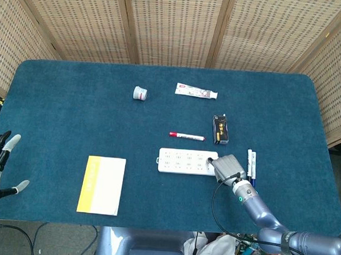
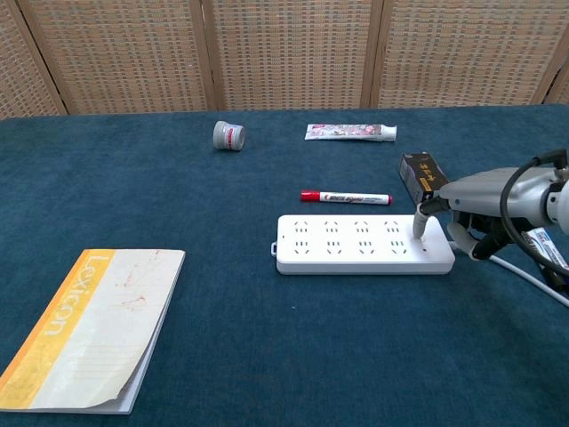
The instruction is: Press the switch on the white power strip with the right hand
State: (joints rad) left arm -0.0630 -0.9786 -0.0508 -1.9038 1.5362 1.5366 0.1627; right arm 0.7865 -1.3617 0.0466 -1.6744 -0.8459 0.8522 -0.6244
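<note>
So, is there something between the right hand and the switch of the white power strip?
Nothing visible is in the way. The right hand already has a fingertip down on the right end of the white power strip, where the switch seems to be.

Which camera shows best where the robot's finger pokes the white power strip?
The chest view. From the side, it shows the right hand with a fingertip coming down on the power strip at its right end. The head view, looking down, has the hand covering that end of the strip.
</note>
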